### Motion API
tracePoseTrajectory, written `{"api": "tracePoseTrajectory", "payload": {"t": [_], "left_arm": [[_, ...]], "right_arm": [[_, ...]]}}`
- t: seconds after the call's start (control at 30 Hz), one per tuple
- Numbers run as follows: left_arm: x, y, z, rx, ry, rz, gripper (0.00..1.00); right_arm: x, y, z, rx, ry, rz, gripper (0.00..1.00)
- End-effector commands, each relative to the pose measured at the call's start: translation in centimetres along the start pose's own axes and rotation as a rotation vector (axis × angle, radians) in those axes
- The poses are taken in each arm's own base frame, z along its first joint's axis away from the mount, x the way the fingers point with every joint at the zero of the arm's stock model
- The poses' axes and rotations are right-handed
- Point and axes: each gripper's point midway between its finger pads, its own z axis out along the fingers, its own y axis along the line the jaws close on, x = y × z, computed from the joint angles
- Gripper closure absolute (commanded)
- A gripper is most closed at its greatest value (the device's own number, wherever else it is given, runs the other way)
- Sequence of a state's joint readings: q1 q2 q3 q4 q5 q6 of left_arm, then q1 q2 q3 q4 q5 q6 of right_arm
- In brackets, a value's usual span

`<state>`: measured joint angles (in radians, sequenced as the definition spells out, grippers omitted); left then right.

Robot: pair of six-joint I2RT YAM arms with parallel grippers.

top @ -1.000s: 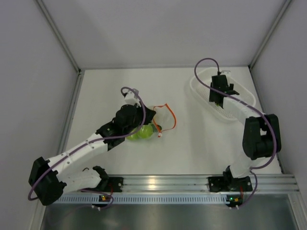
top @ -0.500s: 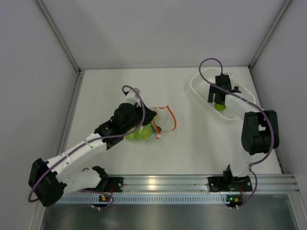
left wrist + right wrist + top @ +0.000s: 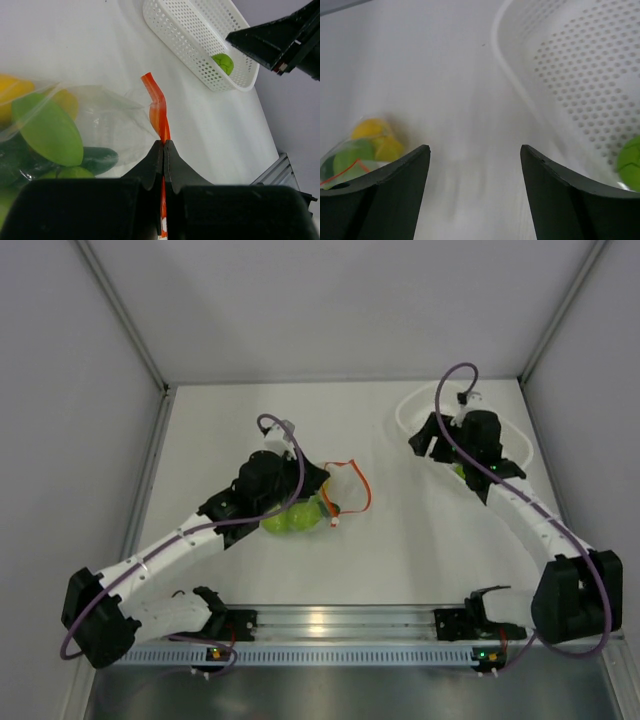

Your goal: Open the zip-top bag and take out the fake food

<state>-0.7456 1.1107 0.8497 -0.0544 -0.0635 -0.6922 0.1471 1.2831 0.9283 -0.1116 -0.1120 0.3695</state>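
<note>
While your left claw (image 3: 163,150) clamps the orange-red zip strip (image 3: 158,107) of the zip-top bag (image 3: 100,122), its two fingers pressed together on the strip with no gap showing, the bag lies on the white tabletop (image 3: 230,420) left of centre, just ahead of that arm's wrist. From the left wrist camera you see the strip rise out of the pinch and bend over at its top; from overhead it traces a thin orange loop to the right of the claw. Most of the fake food (image 3: 50,132) sits inside the clear, crinkled plastic: a large light-green piece in front, yellow pieces (image 3: 12,90) behind it at the left edge of the view, and a dark-green cucumber (image 3: 97,159) low against the claw's body. One light-green piece (image 3: 222,63) lies apart from the rest, in the white perforated basket (image 3: 190,45) at the far right of the tabletop, resting against the basket's wall near one end. Your right claw (image 3: 474,150) hangs by the basket's left end with its fingers spread wide and nothing between them; below the gap its wrist camera shows bare tabletop, somewhat blurred, with the basket's rim to the right and the bag with its yellow and green contents at the lower left. Bag and basket are well apart, with open tabletop between them.
</note>
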Motion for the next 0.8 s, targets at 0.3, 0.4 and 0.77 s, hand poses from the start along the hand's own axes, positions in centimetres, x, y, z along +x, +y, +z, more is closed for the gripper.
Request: {"api": "tracePoseTrajectory", "payload": {"t": [0.3, 0.4, 0.77], "left_arm": [[-3.5, -4.0, -0.5, 0.118, -0.066, -0.034, 1.00], [-3.4, -4.3, -0.6, 0.125, -0.057, -0.067, 1.00], [-3.2, -3.2, -0.8, 0.108, -0.104, -0.139, 1.00]], "right_arm": [[5.7, 19.5, -6.8, -0.592, -0.029, 0.001, 0.42], [7.9, 21.8, -6.5, -0.607, 0.009, -0.020, 0.42], [12.2, 24.1, -1.0, -0.551, 0.083, 0.006, 0.41]]}}
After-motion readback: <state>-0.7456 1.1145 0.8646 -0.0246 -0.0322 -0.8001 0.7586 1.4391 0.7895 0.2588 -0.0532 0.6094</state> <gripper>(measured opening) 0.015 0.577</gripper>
